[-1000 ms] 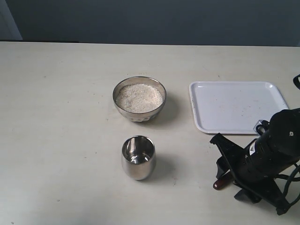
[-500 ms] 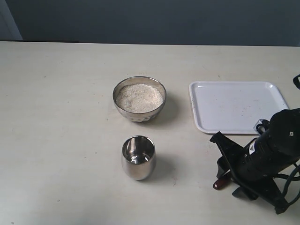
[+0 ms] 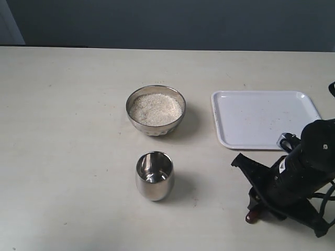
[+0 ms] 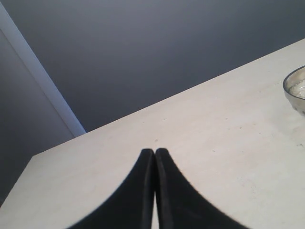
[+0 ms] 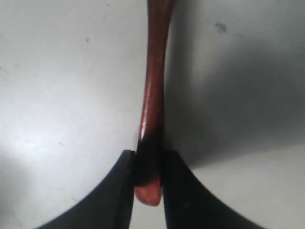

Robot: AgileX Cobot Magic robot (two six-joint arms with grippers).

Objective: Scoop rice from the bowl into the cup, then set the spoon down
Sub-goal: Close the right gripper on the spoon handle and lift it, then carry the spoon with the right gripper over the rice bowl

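- Exterior view: mounted high and off the arms, at moderate range. It faces obliquely down across the bench [image 3: 68, 157] toward the dark wall [image 3: 167, 23] at 12 o'clock. Near centre stands the bowl [image 3: 155, 128], with the cup [image 3: 154, 180] at its 6 o'clock and the tray [image 3: 261, 117] at its 3 o'clock.
- Left wrist view: low over the bench, facing along it toward the wall, past the left pincer [image 4: 155, 151], whose tips are pressed together. It shares with the exterior view the bowl, cut by the frame edge, and the bench top.
- Right wrist view: very near, facing straight down on the bench. The right pincer [image 5: 148, 155], clamped on the spoon [image 5: 153, 95], is at the bottom of the frame. It shares with the exterior view the spoon and the bench patch at 4 o'clock from the cup.
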